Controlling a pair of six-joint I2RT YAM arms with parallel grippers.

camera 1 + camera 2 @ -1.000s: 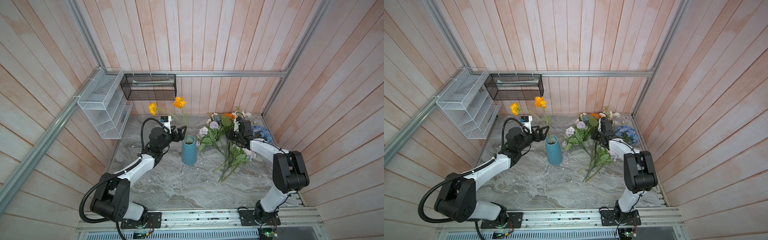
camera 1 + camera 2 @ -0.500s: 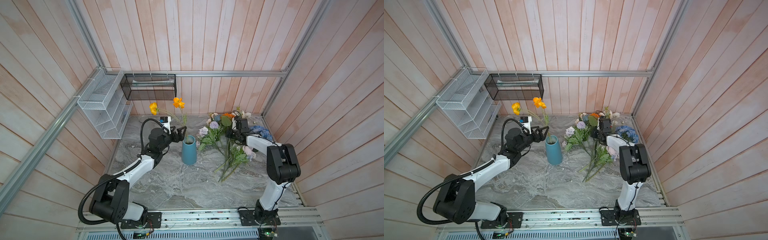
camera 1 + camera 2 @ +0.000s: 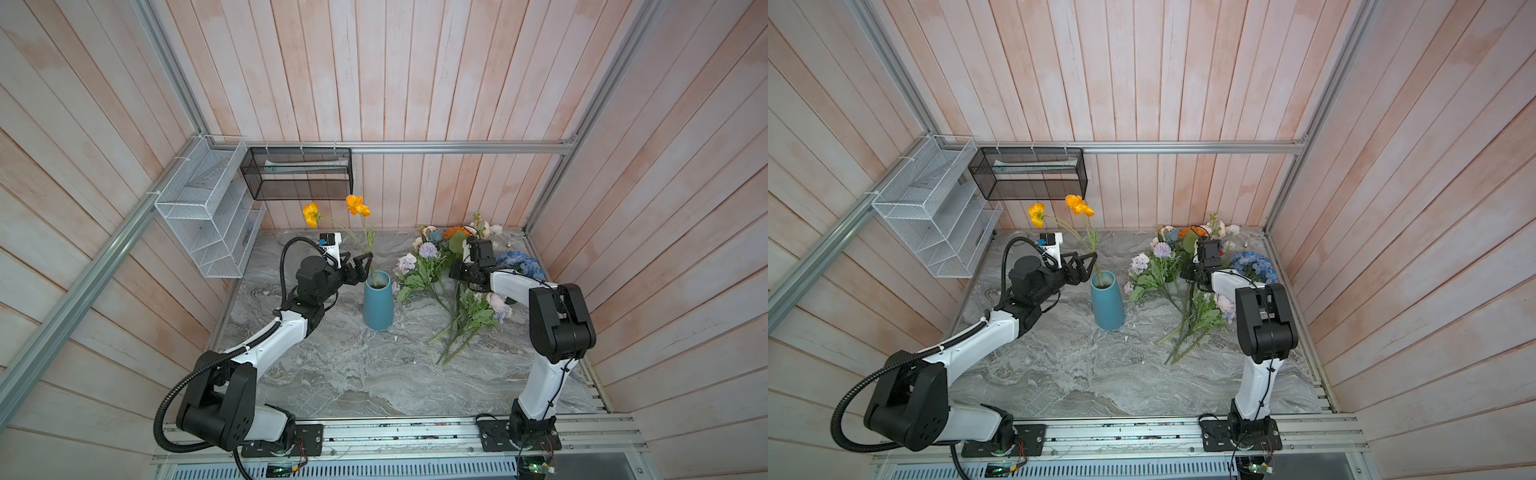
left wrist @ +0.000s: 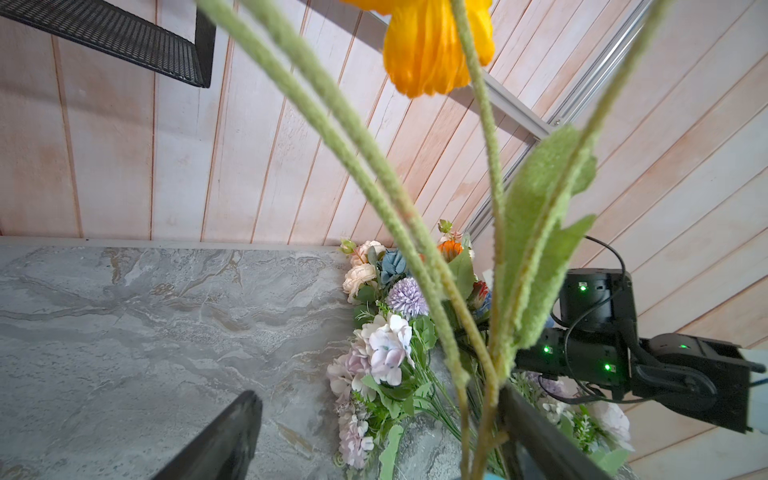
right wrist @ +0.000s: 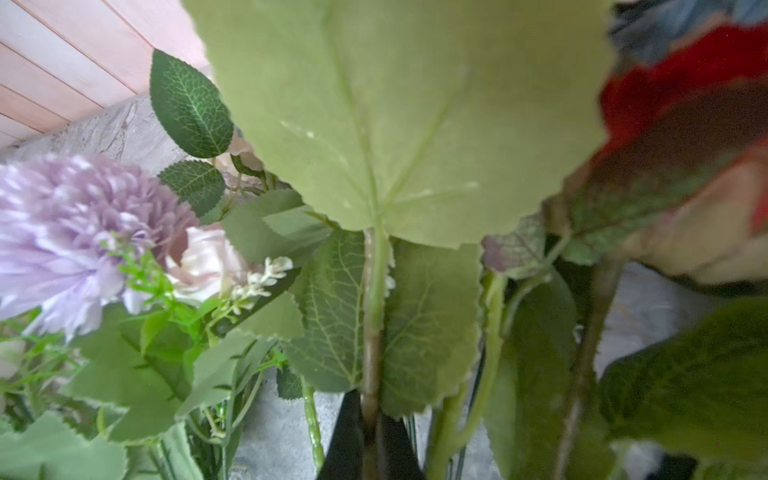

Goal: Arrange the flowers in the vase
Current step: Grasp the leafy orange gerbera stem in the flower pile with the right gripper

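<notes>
Right wrist, right tool (image 5: pixel 370 436) clamping stem (image 5: pixel 372 291), unclear in top views

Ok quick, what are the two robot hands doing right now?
Left gripper: open, the orange-flower stems between its jaws.
Right gripper: shut on a leafy stem.

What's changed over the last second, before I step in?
The right tool closed on a green leafy stem in the flower pile, its elbow swinging inward. The left tool stayed open around the orange flowers in the blue vase.
</notes>
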